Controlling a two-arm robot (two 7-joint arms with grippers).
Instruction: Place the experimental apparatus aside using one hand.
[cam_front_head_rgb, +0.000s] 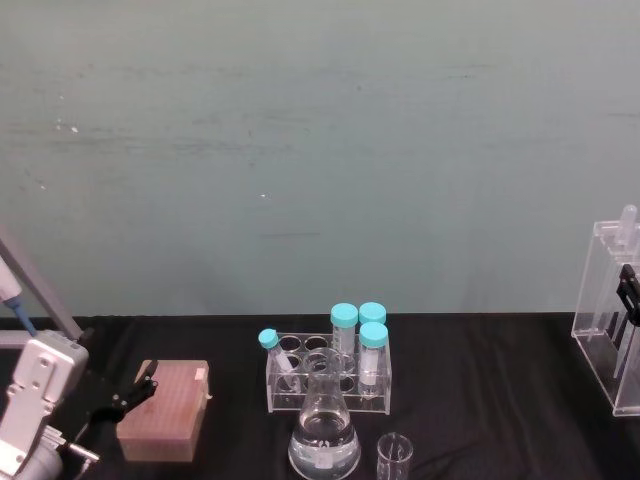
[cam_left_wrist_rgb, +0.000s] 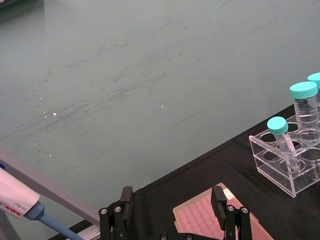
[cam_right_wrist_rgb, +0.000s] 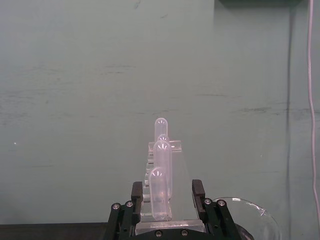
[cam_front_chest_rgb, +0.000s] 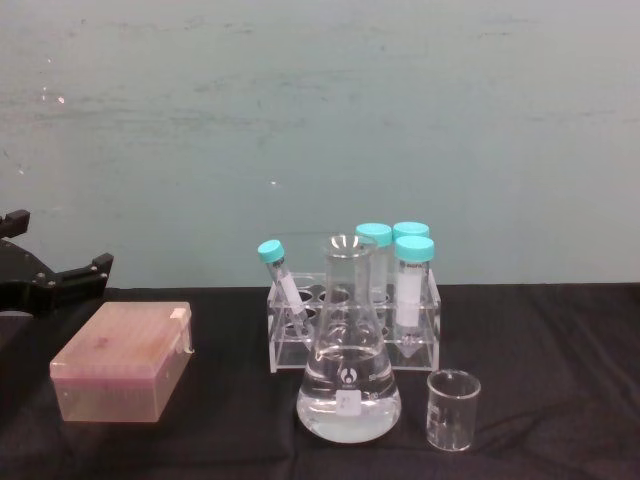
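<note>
The tall acrylic rack of long test tubes (cam_front_head_rgb: 603, 335) stands at the table's far right. My right gripper (cam_front_head_rgb: 628, 300) is shut on it, and in the right wrist view the rack (cam_right_wrist_rgb: 161, 170) sits tight between the gripper's (cam_right_wrist_rgb: 167, 192) two black fingers. The conical flask with clear liquid (cam_front_head_rgb: 324, 440) (cam_front_chest_rgb: 348, 385) stands front centre, with the small glass beaker (cam_front_head_rgb: 394, 462) (cam_front_chest_rgb: 453, 410) just to its right. My left gripper (cam_front_head_rgb: 128, 392) (cam_left_wrist_rgb: 171, 200) hangs open at the left, holding nothing.
A clear rack of teal-capped tubes (cam_front_head_rgb: 330, 378) (cam_front_chest_rgb: 300, 335) stands right behind the flask. A pink tip box (cam_front_head_rgb: 165, 412) (cam_front_chest_rgb: 125, 362) lies beside my left gripper. A blue pipette (cam_left_wrist_rgb: 20, 202) leans at the far left. A clear round rim (cam_right_wrist_rgb: 247, 206) lies close to the tall rack.
</note>
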